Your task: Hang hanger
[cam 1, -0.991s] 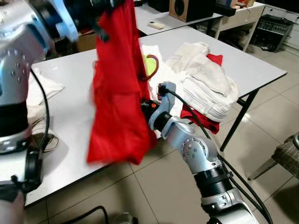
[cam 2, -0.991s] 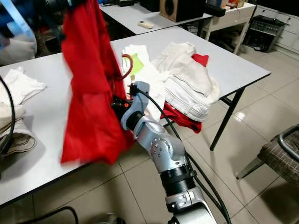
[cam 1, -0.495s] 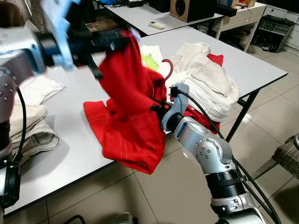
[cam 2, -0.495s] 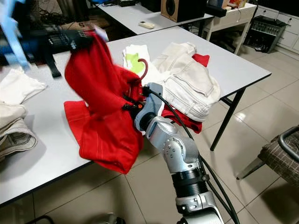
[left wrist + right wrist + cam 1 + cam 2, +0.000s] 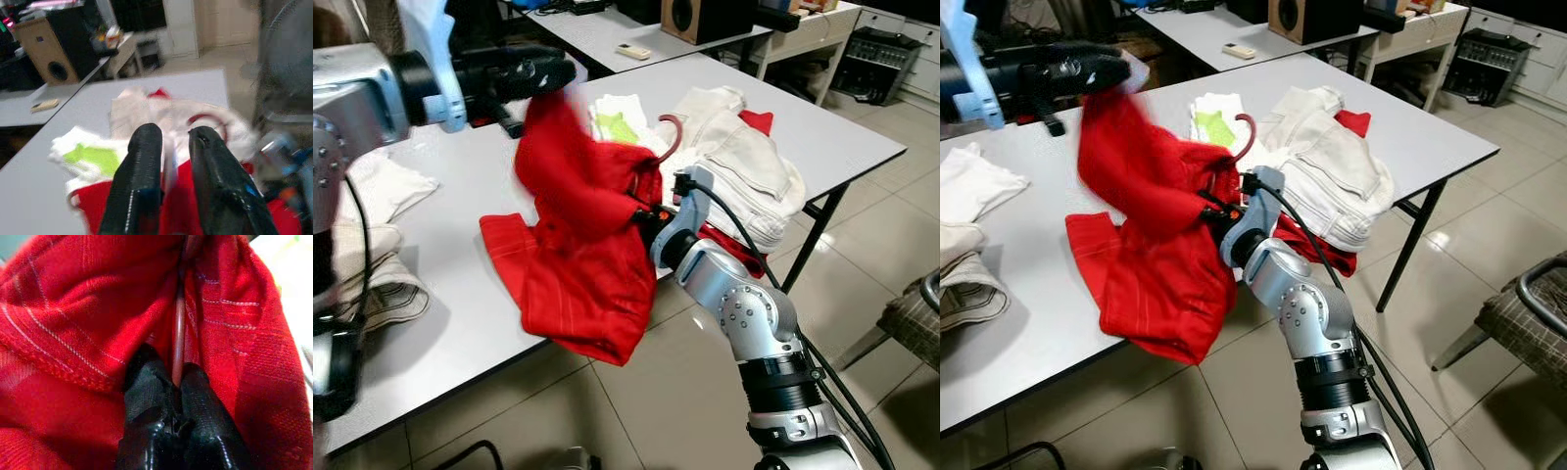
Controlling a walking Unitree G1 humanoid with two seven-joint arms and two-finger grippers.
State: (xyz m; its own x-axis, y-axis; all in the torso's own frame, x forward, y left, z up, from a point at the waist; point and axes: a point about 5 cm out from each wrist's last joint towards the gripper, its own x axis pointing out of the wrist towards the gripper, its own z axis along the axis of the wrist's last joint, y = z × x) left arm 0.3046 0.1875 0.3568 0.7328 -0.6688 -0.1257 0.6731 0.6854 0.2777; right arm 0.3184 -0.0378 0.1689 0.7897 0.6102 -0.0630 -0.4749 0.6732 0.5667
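A red garment (image 5: 578, 255) lies crumpled on the grey table (image 5: 470, 186), one end hanging over the near edge. My left gripper (image 5: 553, 76) is above the table, shut on the garment's upper corner and holding it lifted. A red hanger's hook (image 5: 672, 134) sticks up from the cloth. My right gripper (image 5: 176, 382) is buried in the red folds near the table's front edge. In the right wrist view its fingers (image 5: 146, 379) are shut on the hanger's thin red rod (image 5: 178, 340). The left wrist view shows its fingers (image 5: 142, 166) close together over the cloth.
A pile of white clothes (image 5: 744, 166) with a red piece lies right of the garment. A white cloth with a green print (image 5: 617, 122) sits behind it. Folded clothes (image 5: 372, 284) lie at the left. A second table with a remote (image 5: 634, 51) stands behind, and a chair (image 5: 915, 313) at the right.
A second ago the left gripper held the garment high and hanging. It has come down, so the cloth now lies draped on the table. The right gripper stays in the folds.
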